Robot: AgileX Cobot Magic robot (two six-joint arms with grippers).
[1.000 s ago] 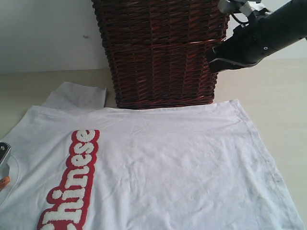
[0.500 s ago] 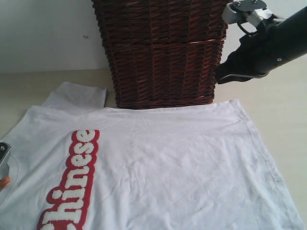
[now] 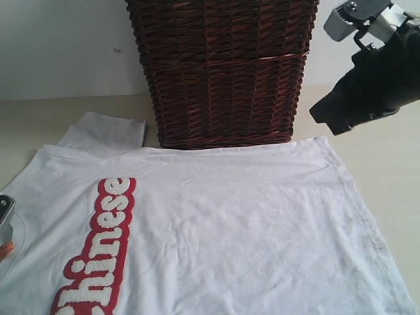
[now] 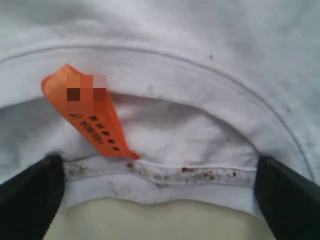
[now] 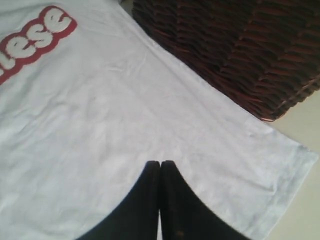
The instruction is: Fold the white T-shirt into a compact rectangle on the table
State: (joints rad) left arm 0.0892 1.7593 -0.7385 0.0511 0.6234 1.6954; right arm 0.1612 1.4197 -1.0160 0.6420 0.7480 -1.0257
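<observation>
The white T-shirt (image 3: 223, 223) lies spread flat on the table (image 3: 387, 138), its red-outlined lettering (image 3: 98, 249) running along the left. In the left wrist view my left gripper (image 4: 160, 200) is open, its dark fingers (image 4: 30, 192) wide apart on either side of the collar's back edge (image 4: 170, 172), beside the orange tag (image 4: 87, 112). Only its tip (image 3: 4, 213) shows at the exterior view's left edge. My right gripper (image 3: 326, 117) hangs in the air above the shirt's far right corner. Its fingertips (image 5: 160, 167) are pressed together, shut on nothing, over the shirt (image 5: 100, 115).
A tall dark brown wicker basket (image 3: 220, 72) stands right behind the shirt's far edge, close to the right arm; it also fills the corner of the right wrist view (image 5: 240, 45). One sleeve (image 3: 105, 131) sticks out left of it. Bare tabletop (image 5: 305, 210) lies past the hem.
My right arm has swung to the right and slightly up, away from the basket's side. The left gripper and the shirt have not moved.
</observation>
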